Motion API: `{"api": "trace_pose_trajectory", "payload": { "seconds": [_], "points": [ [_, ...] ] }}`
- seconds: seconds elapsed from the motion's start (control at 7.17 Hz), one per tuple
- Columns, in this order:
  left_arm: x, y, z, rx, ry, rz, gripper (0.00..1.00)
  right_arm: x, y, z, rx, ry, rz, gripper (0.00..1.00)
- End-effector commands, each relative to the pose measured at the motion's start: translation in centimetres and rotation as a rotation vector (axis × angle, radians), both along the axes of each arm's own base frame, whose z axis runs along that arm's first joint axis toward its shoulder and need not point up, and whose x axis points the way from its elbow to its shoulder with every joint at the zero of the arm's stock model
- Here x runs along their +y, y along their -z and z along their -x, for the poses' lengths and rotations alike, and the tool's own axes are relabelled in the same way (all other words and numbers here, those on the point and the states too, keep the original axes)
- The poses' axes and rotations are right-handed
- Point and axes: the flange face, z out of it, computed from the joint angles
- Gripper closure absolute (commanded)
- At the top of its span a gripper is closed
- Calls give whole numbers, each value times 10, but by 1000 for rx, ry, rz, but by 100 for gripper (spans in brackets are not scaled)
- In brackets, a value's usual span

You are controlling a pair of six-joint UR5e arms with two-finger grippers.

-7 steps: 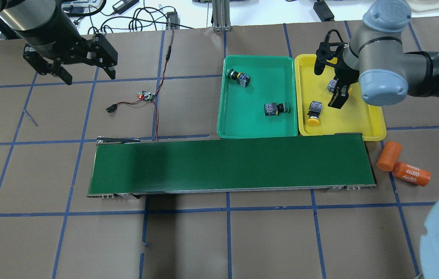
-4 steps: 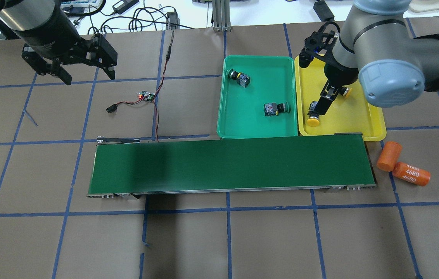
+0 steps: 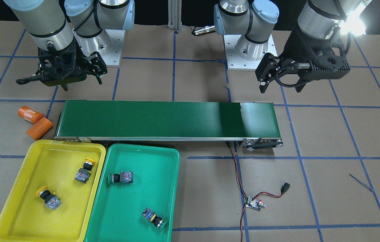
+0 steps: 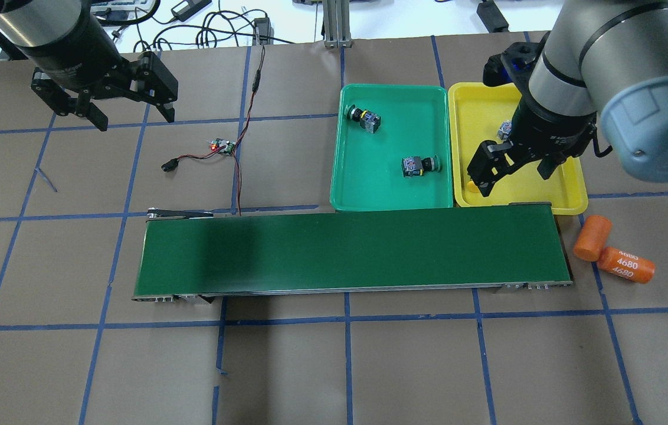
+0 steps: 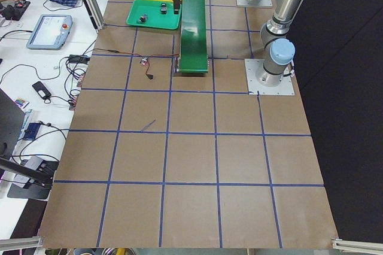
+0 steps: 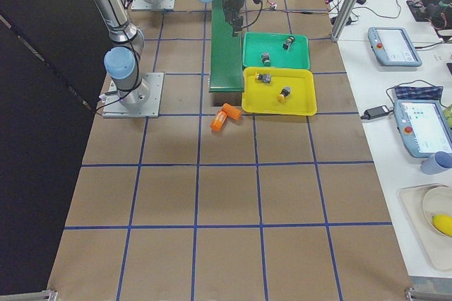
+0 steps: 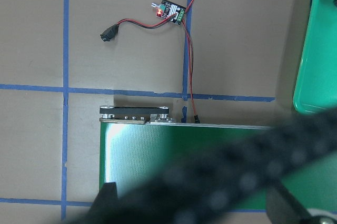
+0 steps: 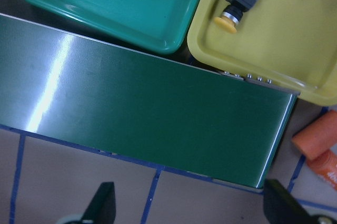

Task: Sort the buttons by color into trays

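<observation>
Two yellow-capped buttons (image 3: pixel 83 172) (image 3: pixel 48 197) lie on their sides in the yellow tray (image 4: pixel 475 112). Two green-capped buttons (image 4: pixel 364 117) (image 4: pixel 419 165) lie in the teal-green tray (image 4: pixel 393 192) beside it. My right gripper (image 4: pixel 514 177) hangs open and empty above the yellow tray's near edge, and its arm partly hides both yellow buttons from overhead. The right wrist view shows one yellow button (image 8: pixel 239 0) ahead of the open fingers. My left gripper (image 4: pixel 132 115) is open and empty above the table at the far left.
The long dark-green conveyor belt (image 4: pixel 346 254) runs along the trays' near edges. Two orange cylinders (image 4: pixel 592 238) (image 4: pixel 626 264) lie off its right end. A small circuit board (image 4: pixel 223 146) with red-black wires lies left of the green tray.
My right gripper has drawn back from the middle of the yellow tray toward the belt and turned, leaving a yellow button lying in the tray. The left arm has not moved.
</observation>
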Motion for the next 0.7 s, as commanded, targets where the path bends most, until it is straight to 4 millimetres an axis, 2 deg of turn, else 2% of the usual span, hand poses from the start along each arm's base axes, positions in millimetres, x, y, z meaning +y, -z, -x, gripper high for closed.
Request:
{"api": "trace_pose_trajectory", "payload": {
  "seconds": [0.0,0.28,0.42,0.56],
  "points": [
    [5,-4,-1,0,-1,-8,0,3,-31,-17,-49,312,-85,0],
    [6,-2,-1,-1,10,-8,0,-13,-20,-14,-34,279,-69,0],
    [9,-2,-1,-1,15,-11,0,-12,-27,-14,-35,280,-53,0],
    [11,2,0,0,16,-17,0,-12,-26,-13,-22,279,-56,0]
  ]
}}
